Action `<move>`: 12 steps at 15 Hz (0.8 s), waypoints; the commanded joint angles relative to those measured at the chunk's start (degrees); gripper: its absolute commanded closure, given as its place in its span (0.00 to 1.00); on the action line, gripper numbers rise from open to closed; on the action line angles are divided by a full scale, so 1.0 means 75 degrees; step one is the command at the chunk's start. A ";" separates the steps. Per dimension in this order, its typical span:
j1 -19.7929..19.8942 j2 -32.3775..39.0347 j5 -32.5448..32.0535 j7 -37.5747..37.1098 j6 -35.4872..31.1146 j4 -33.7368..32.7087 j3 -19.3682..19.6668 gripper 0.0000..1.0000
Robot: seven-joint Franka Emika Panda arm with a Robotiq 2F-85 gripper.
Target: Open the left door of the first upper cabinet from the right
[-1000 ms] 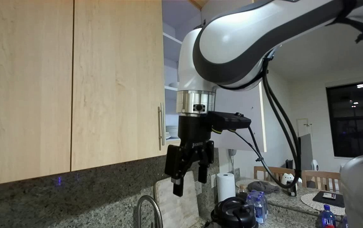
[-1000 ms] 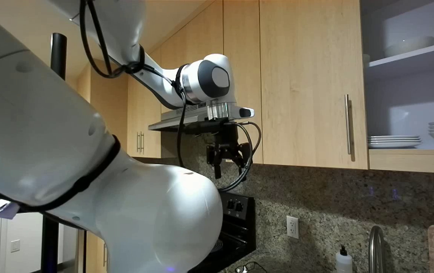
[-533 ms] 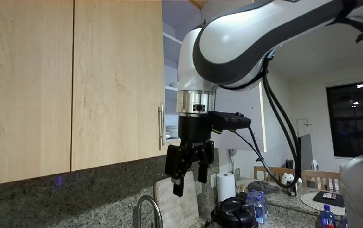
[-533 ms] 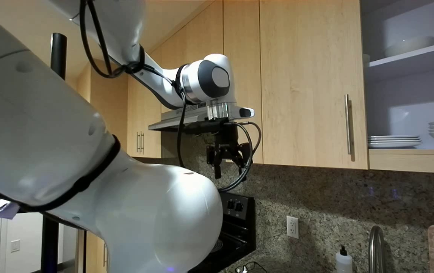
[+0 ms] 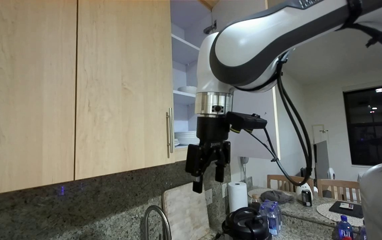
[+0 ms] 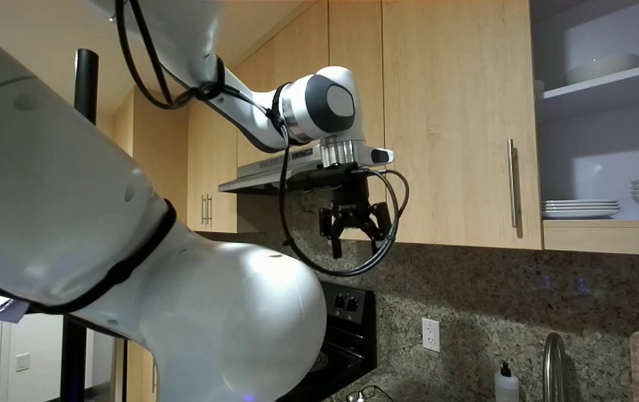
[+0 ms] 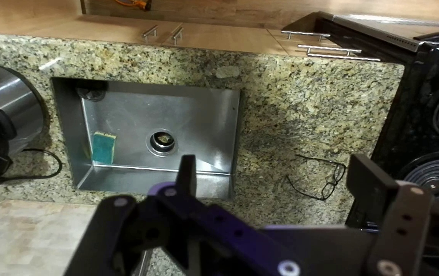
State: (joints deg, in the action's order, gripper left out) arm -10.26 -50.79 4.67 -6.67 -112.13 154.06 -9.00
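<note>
With the tool (image 6: pixel 356 248) spread wide, empty and pointing down, look higher and well apart for the handle (image 6: pixel 513 184): upright, parallel to the tool, on the closed left door (image 6: pixel 457 123) of the cabinet (image 6: pixel 609 237). Probably best to rise and tilt toward it.

Plates (image 6: pixel 580 210) sit in the upper cabinet (image 6: pixel 609 237), a sponge (image 7: pixel 103 148) in the sink (image 7: pixel 135 111) and eyeglasses (image 7: pixel 335 183) between sink and stove (image 7: pixel 409 126).

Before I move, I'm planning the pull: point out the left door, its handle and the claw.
Left door (image 6: pixel 460 123): in an exterior view, panel's middle.
Handle (image 6: pixel 512 183): in an exterior view, bar's middle.
Claw (image 7: pixel 272 166): wrist view, between fingertips.
</note>
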 commanded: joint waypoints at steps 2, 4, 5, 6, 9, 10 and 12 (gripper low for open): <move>0.0326 -0.0067 -0.0779 0.1203 0.0297 -0.0390 0.0628 0.00; 0.0406 0.0134 -0.1020 0.1709 0.0340 -0.0665 0.0967 0.00; 0.0417 0.0239 -0.1111 0.1989 0.0359 -0.0792 0.1123 0.00; 0.0436 0.0354 -0.1205 0.2264 0.0389 -0.0936 0.1263 0.00; 0.0335 0.0691 -0.1309 0.3121 0.0466 -0.1399 0.1637 0.00; 0.0323 0.0819 -0.1348 0.3379 0.0436 -0.1565 0.1725 0.00; 0.0320 0.1101 -0.1330 0.3721 0.0403 -0.1930 0.1846 0.00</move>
State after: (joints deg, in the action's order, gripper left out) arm -7.57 -46.72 -4.14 16.75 -110.14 144.28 3.62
